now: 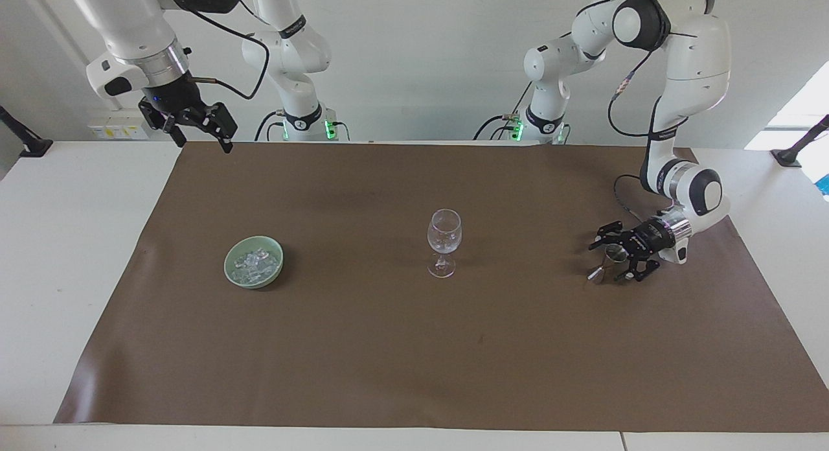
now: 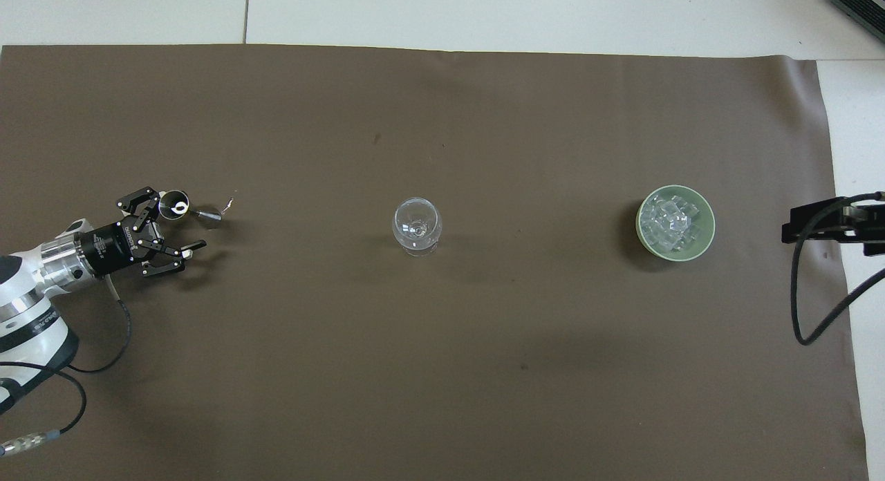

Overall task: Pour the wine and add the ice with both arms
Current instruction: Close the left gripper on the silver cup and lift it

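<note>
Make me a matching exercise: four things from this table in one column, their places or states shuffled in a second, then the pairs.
1. ice
2. glass
3. jigger
4. right tool

A. raised over the mat's corner, open
B. between the open left tool's fingers
C. piled in the green bowl
D. upright at mid-mat, empty

Pairs: 1-C, 2-D, 3-B, 4-A

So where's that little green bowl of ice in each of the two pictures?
Facing view: the green bowl sits at the picture's left, on the brown mat.
Overhead view: the bowl sits at the picture's right, the ice heaped inside.
Shared landmark: the wine glass, mid-mat beside the bowl.
</note>
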`<state>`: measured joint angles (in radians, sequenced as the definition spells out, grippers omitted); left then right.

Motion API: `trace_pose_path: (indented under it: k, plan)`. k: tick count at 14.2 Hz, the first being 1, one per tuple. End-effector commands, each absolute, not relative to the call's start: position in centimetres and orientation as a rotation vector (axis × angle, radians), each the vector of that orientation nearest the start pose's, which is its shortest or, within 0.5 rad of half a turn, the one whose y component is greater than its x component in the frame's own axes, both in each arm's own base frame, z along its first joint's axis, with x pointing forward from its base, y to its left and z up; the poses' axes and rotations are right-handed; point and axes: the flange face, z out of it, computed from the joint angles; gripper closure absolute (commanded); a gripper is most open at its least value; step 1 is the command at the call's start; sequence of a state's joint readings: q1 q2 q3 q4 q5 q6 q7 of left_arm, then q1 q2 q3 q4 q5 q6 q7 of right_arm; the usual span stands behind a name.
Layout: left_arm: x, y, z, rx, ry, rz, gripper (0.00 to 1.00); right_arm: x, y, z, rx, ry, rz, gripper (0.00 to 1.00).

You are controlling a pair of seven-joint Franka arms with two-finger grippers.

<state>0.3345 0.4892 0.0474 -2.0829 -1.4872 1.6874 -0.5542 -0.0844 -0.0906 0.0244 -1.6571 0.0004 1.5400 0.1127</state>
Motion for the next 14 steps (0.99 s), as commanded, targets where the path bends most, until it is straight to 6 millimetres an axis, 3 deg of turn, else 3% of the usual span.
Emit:
trace_pose_path:
  k: [1, 12, 14]
  plan:
    - [54.2, 11.3, 20.2, 1.006, 1.461, -0.856, 0.00, 51.6, -3.1, 63.3, -3.131, 0.233, 0.048, 0.00]
    - [54.3, 10.3, 19.9, 0.969, 1.463, -0.854, 0.00, 51.6, -3.1, 63.3, -3.131, 0.233, 0.048, 0.00]
    - [54.3, 10.2, 19.9, 0.967, 1.463, -0.854, 0.08, 51.6, -3.1, 63.3, -3.131, 0.233, 0.048, 0.00]
